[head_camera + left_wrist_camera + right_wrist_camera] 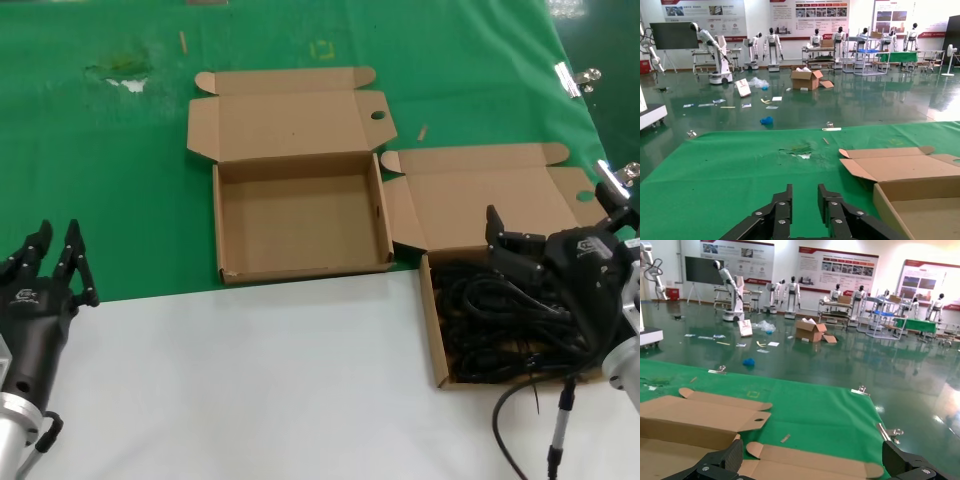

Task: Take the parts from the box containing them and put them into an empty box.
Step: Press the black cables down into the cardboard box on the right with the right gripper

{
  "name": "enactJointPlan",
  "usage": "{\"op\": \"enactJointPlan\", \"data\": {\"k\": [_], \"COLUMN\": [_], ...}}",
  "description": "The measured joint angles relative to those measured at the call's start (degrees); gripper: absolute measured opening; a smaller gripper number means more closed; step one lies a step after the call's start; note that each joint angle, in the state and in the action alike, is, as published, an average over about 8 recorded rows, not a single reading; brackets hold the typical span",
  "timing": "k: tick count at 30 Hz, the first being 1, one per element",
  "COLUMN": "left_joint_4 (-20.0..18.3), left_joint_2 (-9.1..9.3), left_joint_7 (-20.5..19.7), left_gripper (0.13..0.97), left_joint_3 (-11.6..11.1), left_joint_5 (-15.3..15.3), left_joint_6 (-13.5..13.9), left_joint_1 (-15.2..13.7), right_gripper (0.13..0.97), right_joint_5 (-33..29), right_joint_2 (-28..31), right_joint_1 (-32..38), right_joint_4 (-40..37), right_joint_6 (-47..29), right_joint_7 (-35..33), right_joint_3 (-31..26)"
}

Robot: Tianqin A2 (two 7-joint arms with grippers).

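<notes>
Logo on left gripper (55, 262), illegible.

Black parts (500, 320), brown boxes (300, 215)

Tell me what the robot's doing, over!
Right end effector open above cables in their box. Left end effector nearly closed, still closing. Empty box unobstructed.

I see green cloth (120, 180) over the far half of the table, white surface (250, 380) nearer me. Torn patch (125, 75) in the cloth far left, small tan scrap (423, 131) beside it further right. Metal clips (575, 78) on the cloth's right edge. Beyond: littered hall floor, open carton (807, 79), blue scrap (766, 120), row of humanoid robots (772, 46), wall posters (837, 262).
</notes>
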Motion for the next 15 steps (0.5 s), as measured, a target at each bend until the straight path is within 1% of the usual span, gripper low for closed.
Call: {"op": "enactJointPlan", "data": {"k": [4,7,12,15], "left_joint_4": [0.00,0.00,0.00,0.00], "left_joint_2": [0.00,0.00,0.00,0.00], "left_joint_7": [0.00,-0.01,-0.01,-0.01], "left_gripper": [0.291,0.250,0.182,0.172], "left_joint_3": [0.00,0.00,0.00,0.00], "left_joint_5": [0.00,0.00,0.00,0.00], "left_joint_6": [0.00,0.00,0.00,0.00], "left_joint_1": [0.00,0.00,0.00,0.00], "right_gripper": [0.966,0.966,0.966,0.966], "right_joint_5": [3.06,5.79,11.70,15.85], "right_joint_2": [3.85,7.48,15.19,20.52], "right_joint_1": [0.36,0.90,2.70,4.59], "right_joint_4": [1.47,2.82,5.39,6.81], "right_joint_6": [2.14,3.68,6.00,6.98], "right_joint_7": [-1.31,-2.60,-4.82,-6.03], "right_joint_3": [-2.80,-5.28,-10.35,-14.00]}}
